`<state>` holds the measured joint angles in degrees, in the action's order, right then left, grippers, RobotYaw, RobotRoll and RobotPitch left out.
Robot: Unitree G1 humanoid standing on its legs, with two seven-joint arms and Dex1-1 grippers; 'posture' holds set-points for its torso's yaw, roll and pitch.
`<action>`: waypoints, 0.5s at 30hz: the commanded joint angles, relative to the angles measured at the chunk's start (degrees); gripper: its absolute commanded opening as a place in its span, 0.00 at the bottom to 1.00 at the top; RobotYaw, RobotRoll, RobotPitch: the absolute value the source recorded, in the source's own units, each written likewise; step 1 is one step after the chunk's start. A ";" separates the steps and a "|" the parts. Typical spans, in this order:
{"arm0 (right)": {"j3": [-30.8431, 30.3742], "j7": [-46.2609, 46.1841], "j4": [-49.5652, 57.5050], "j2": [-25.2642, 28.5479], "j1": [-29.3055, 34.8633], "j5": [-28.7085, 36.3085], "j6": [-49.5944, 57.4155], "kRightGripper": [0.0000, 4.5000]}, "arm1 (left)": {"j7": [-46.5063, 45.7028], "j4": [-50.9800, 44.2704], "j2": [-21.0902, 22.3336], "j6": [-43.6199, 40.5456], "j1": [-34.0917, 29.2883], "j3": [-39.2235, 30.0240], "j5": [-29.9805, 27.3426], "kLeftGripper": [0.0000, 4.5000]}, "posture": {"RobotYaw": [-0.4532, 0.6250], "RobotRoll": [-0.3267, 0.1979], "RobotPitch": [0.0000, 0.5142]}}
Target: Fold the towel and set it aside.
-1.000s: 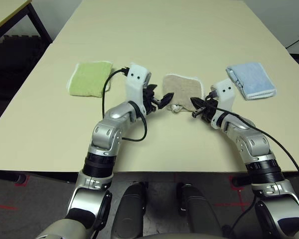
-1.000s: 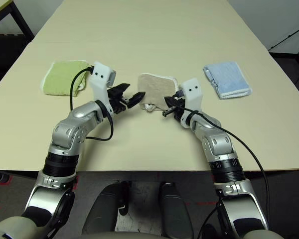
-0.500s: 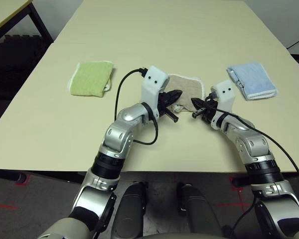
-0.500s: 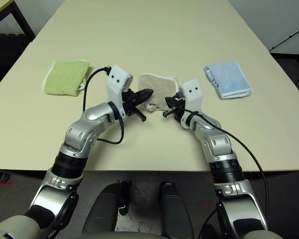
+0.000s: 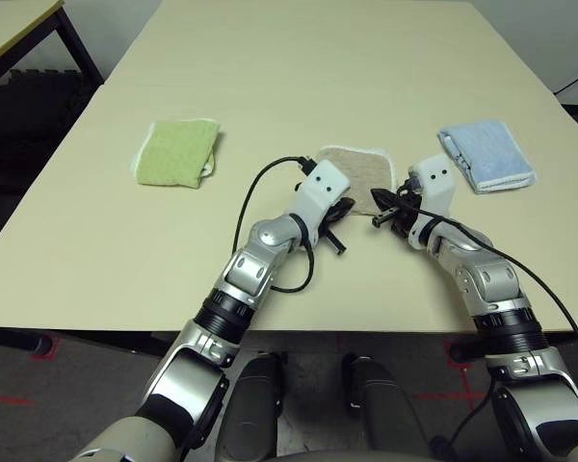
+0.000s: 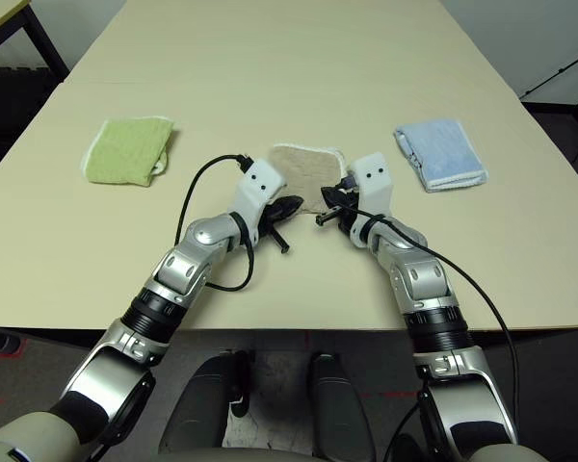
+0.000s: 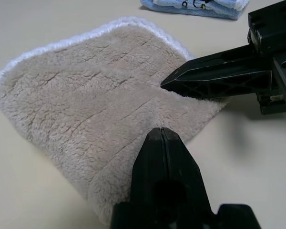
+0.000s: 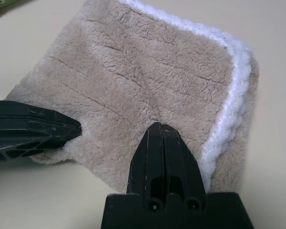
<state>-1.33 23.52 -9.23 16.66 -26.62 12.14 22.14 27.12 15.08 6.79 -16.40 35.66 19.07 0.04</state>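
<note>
1. Towel [image 5: 358, 169], beige, lay folded small at the middle of the bench [image 5: 299, 67] in the left eye view. A lime-green towel [image 5: 177, 152] sat well off to its left, a light-blue towel [image 5: 486, 156] well off to its right.
2. Same view: left gripper [image 5: 338, 211] sat at the beige piece's near-left corner, right gripper [image 5: 385, 204] at its near-right corner. Both low, close to the bench.
3. Right eye view: same layout. Towel [image 6: 302, 171] flat, white edging along the far and right sides.
4. Left wrist view: left fingers [image 7: 162, 157] pressed together, tips over the near edge of the cloth [image 7: 100, 105]. Could not tell whether any pile was pinched. The right gripper's shut tip [image 7: 168, 83] touched the same edge, at its other corner.
5. Right wrist view: right fingers [image 8: 162, 152] closed flat against each other, tips on the cloth; a pinch was not clear. The other arm's closed tip [image 8: 76, 130] met the neighbouring corner.
6. Progress, as judged: folding looked largely done, perhaps one more fold due. Setting aside remained; the piece sat centre, between the two others.
</note>
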 commanded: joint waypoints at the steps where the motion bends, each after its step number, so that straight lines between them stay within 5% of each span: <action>1: 1.60 -0.83 -0.74 -0.04 0.60 0.03 1.23 0.00 | -0.42 2.42 -0.09 1.05 -0.30 -0.18 1.52 0.01 | 0.46 0.62 0.31; 15: 5.35 0.60 4.76 2.62 -2.95 3.02 2.96 0.00 | 0.83 -4.21 0.26 -3.77 5.11 -6.41 -2.07 0.01 | 0.46 0.62 0.28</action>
<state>3.01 23.70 -5.72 18.68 -29.32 14.45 24.39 27.27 12.41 7.06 -19.08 39.99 13.18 -1.26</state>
